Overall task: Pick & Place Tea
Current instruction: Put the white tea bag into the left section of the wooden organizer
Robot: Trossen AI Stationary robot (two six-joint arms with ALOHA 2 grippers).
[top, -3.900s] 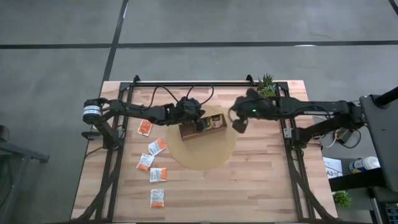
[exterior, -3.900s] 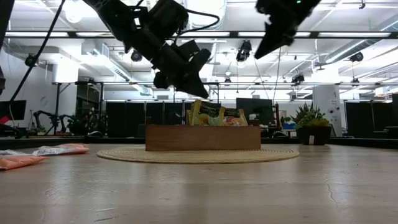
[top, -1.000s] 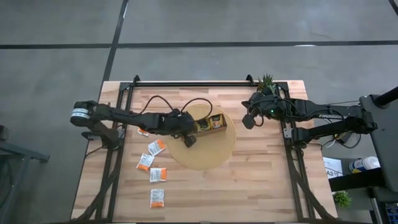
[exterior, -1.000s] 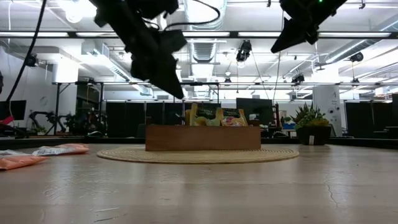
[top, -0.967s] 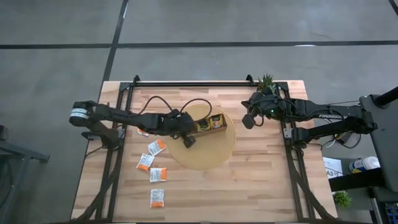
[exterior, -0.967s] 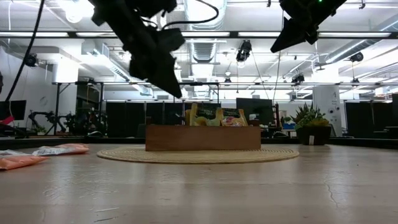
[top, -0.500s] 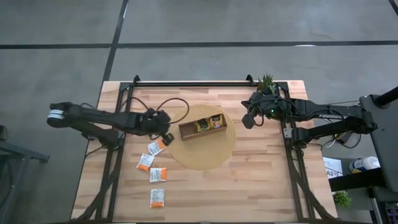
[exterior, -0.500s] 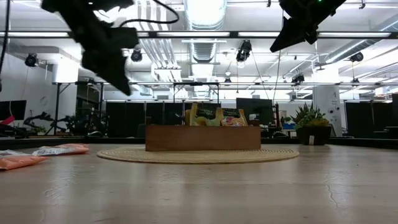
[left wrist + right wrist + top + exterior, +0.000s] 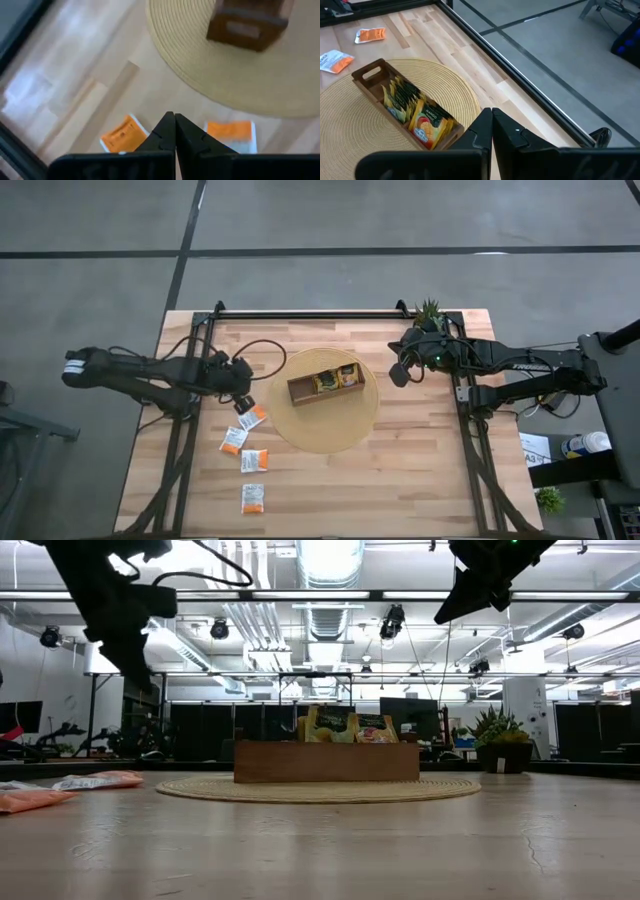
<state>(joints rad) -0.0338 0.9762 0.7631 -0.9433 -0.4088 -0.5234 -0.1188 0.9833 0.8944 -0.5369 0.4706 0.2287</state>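
Pale wooden plank counter (image 9: pixel 400 480) carries everything, with a black metal frame along its edges. At its middle lies a round woven straw mat (image 9: pixel 326 402), and on the mat stands a brown wooden tray (image 9: pixel 325 384) with a cut-out handle at its end. Yellow-green sachets (image 9: pixel 402 95) and an orange-red mango-labelled sachet (image 9: pixel 431 120) stand upright inside the tray, packed side by side.

Two dark jointed arms reach in from the sides. The left arm stretches over the counter's left part, its pincer (image 9: pixel 243 399) raised above the wood between the mat's left edge and the loose sachets; its fingers (image 9: pixel 192 135) are pressed tight together and hold nothing. The right arm waits near the counter's far right corner, its pincer (image 9: pixel 396 374) held high just beyond the mat's right edge, fingers likewise closed and empty.

A small green potted plant (image 9: pixel 429 311) sits at the far right corner, close behind the right arm.

Five white-and-orange flat square sachets lie loose on the counter's left side: one (image 9: pixel 252 417) just beside the mat's edge and near the left pincer, another (image 9: pixel 233 440) next to it, a third (image 9: pixel 254 460) nearer the front, a fourth close to the front edge, and the last beneath the left arm.
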